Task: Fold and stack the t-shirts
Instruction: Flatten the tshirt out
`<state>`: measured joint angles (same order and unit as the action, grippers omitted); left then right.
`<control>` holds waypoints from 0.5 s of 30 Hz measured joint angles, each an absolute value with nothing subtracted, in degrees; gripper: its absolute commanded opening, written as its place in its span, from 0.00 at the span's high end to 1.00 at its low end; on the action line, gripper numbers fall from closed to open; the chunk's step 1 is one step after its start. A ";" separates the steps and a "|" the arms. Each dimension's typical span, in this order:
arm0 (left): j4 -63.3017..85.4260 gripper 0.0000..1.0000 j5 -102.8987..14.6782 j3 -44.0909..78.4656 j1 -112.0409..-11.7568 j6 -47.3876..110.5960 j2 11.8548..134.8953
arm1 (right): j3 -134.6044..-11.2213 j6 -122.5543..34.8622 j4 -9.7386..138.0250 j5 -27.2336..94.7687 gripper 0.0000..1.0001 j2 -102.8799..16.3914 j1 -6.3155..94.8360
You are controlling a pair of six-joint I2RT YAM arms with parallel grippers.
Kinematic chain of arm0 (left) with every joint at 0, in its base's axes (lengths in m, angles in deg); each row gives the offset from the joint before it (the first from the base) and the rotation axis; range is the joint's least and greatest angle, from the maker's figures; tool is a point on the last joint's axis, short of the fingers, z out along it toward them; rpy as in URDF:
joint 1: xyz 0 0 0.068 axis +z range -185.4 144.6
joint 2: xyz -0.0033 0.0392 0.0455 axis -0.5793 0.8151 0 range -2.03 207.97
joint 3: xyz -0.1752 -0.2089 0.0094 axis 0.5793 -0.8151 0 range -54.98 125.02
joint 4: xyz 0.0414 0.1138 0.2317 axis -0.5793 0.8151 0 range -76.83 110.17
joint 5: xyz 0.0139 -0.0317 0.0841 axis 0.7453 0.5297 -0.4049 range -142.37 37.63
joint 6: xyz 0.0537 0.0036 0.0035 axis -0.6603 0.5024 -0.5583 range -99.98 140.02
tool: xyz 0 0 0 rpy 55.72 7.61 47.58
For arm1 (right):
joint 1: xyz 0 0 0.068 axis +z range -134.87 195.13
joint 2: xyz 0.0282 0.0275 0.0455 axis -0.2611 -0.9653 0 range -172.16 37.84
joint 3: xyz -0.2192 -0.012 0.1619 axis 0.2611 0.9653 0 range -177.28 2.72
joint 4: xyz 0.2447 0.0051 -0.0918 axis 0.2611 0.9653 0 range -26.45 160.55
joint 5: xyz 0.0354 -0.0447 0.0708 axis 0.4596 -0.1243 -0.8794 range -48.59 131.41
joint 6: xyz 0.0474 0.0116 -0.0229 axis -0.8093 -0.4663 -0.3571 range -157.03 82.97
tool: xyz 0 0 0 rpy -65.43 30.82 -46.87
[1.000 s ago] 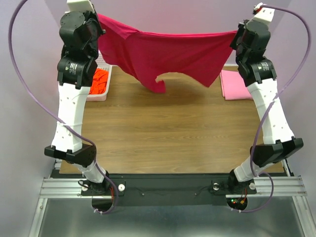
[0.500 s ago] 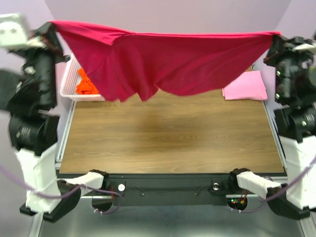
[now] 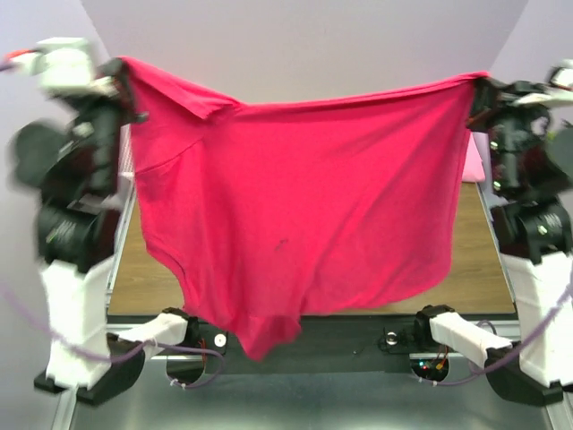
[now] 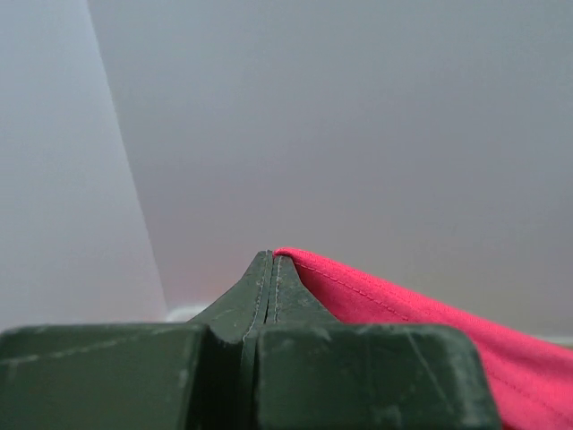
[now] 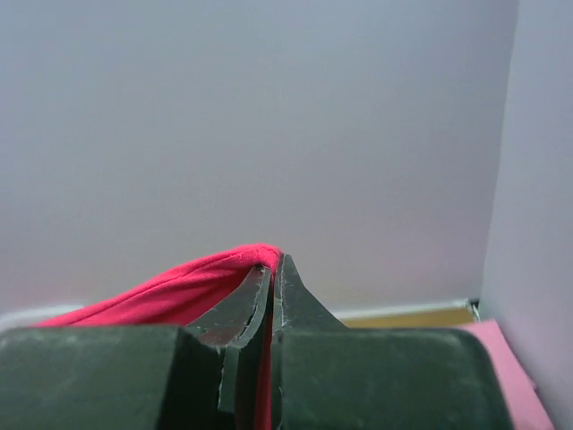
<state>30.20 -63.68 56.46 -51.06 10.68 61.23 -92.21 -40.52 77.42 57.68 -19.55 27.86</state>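
Note:
A crimson-red t-shirt (image 3: 304, 206) hangs spread wide in the air across the top external view, its lower edge drooping down over the base rail between the arm bases. My left gripper (image 3: 121, 70) is shut on its upper left corner, and my right gripper (image 3: 477, 87) is shut on its upper right corner. The left wrist view has the red t-shirt (image 4: 430, 318) running off to the right of my left gripper (image 4: 272, 260). In the right wrist view the red t-shirt (image 5: 170, 291) comes out to the left of my right gripper (image 5: 274, 262). A sliver of the pink t-shirt (image 3: 471, 157) shows beside the red cloth.
The wooden table (image 3: 470, 246) shows only at both sides of the hanging shirt. The pink cloth (image 5: 519, 376) lies low at the right of the right wrist view. Grey walls (image 3: 313, 45) close the back and sides. The black base rail (image 3: 358, 331) runs along the near edge.
Both arms have swung the red t-shirt toward the camera; it now hangs flat and unfurled, hiding the basket, the orange shirt and most of the table.

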 measured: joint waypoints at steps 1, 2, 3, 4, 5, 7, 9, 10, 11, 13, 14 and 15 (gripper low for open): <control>30.16 1.00 -63.62 54.71 -51.06 10.62 62.74 | -91.32 -40.74 77.70 57.75 0.99 -20.79 27.84; 29.46 1.00 -63.57 52.22 -51.06 10.59 64.36 | -89.90 -41.00 77.83 57.94 0.99 -21.91 27.84; 29.22 1.00 -63.57 49.22 -51.06 10.57 66.61 | -88.74 -41.17 77.98 58.07 0.99 -22.87 27.84; 28.70 1.00 -63.66 46.55 -51.04 10.57 68.82 | -86.92 -41.41 78.01 58.36 0.99 -24.16 27.84; 28.19 1.00 -63.81 44.04 -51.06 10.55 70.85 | -85.13 -41.61 78.14 58.53 0.99 -25.25 27.84; 26.71 1.00 -64.03 39.34 -51.04 10.46 76.12 | -81.55 -41.98 78.53 58.64 0.99 -28.77 27.84; 26.23 1.00 -64.08 34.99 -51.06 10.46 83.03 | -78.55 -42.35 78.57 58.97 0.99 -32.38 27.84; 26.36 1.00 -64.08 33.53 -51.04 10.48 86.17 | -76.39 -42.77 78.95 59.52 0.99 -35.83 27.84; 26.68 1.00 -64.05 32.17 -51.06 10.57 90.70 | -75.21 -42.90 79.23 59.74 0.99 -37.73 27.84; 27.17 1.00 -63.99 31.89 -51.04 10.83 97.23 | -72.87 -43.18 79.43 60.78 0.99 -42.65 27.84; 27.01 1.00 -64.01 31.89 -51.06 11.10 99.81 | -71.69 -43.25 79.32 61.31 0.99 -45.58 27.80; 27.08 1.00 -64.05 31.89 -51.04 11.25 101.39 | -71.10 -43.32 79.34 61.57 0.99 -47.33 27.78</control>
<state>27.08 -64.05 31.89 -51.04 11.25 101.39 -71.10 -43.32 79.34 61.57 -47.33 27.78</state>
